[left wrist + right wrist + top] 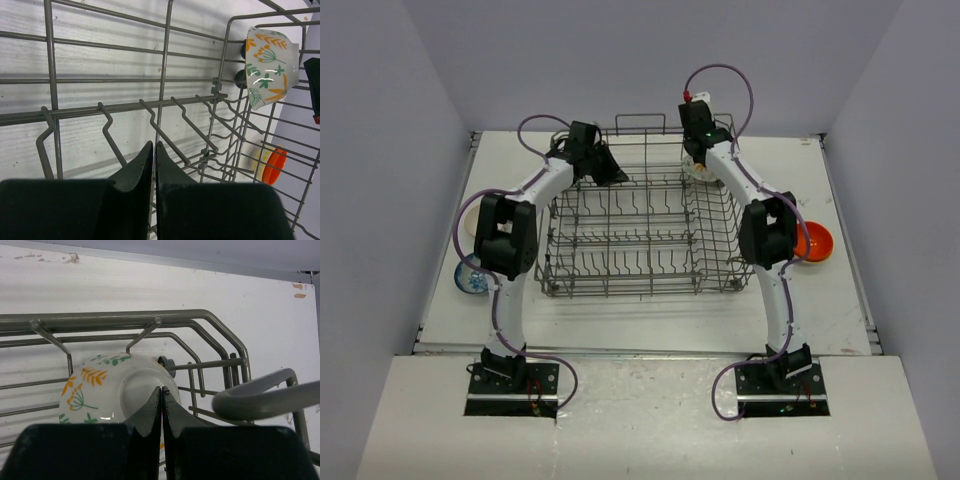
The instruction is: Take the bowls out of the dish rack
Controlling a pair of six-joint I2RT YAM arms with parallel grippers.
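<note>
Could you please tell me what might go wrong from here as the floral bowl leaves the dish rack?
1. The floral bowl sits under the top wires and tines of the dish rack; lifted, it may catch there and slip from the right end effector, whose grip I cannot confirm.
2. The shut left end effector sits above the tines; pulling back, it could snag the rack.

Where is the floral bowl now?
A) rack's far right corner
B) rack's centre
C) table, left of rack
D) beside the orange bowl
A: the floral bowl sits in the far right corner of the rack, by the right end effector.
</note>
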